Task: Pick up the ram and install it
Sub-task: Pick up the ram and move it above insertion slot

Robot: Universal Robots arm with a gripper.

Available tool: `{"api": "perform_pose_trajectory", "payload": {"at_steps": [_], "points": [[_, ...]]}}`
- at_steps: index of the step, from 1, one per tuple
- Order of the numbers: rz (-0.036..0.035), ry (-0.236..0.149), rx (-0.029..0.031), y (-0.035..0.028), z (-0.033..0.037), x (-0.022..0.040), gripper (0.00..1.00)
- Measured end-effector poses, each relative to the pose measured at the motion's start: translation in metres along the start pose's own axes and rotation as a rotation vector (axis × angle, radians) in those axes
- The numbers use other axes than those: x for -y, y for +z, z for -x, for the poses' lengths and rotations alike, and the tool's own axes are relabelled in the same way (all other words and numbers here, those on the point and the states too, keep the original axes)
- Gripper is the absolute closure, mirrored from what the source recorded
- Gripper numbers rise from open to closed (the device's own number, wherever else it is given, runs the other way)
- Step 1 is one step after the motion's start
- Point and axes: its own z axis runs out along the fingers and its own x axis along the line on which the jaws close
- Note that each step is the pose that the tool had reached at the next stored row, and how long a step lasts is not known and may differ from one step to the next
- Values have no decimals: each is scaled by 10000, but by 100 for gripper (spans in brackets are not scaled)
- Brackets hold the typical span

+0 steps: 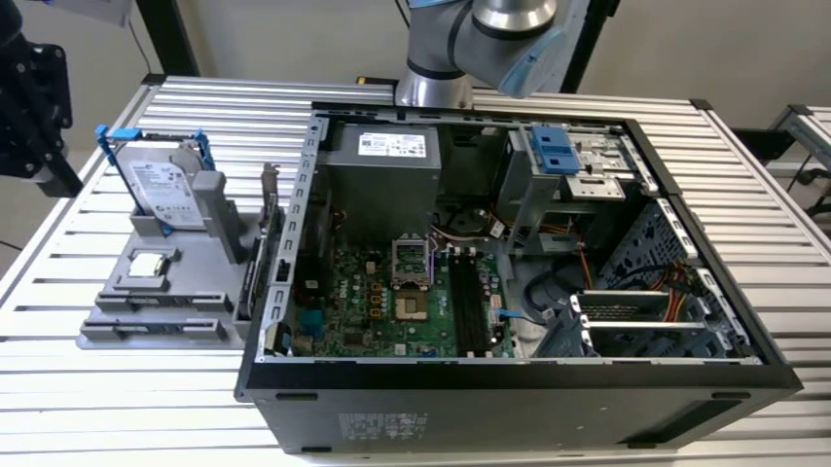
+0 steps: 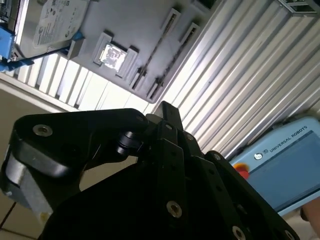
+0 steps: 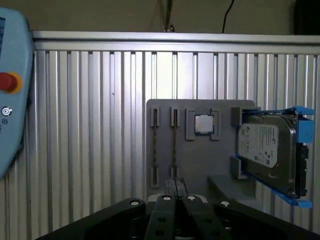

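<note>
The gripper (image 3: 176, 186), pressed together and empty, hovers clear of the ram (image 3: 174, 145), which stands edge-up in the grey holder (image 3: 200, 160) (1 of 2 slotted there). Descending unspread, it would likely strike that edge or clip the neighbouring stick (image 3: 155, 142).

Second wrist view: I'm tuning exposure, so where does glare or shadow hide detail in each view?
Second wrist view: the slatted table glares white beside the grey holder. First wrist view: the processor chip shines. Exterior view: even light, though the computer case is shaded inside.
</note>
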Motion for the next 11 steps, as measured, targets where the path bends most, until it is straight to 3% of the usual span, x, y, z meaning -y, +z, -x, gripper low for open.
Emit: {"api": "perform_pose_trajectory", "payload": {"at_steps": [4,11], "points": [[12,-510,-14,0,0,0,100],[12,-544,-15,0,-2,0,100]]}}
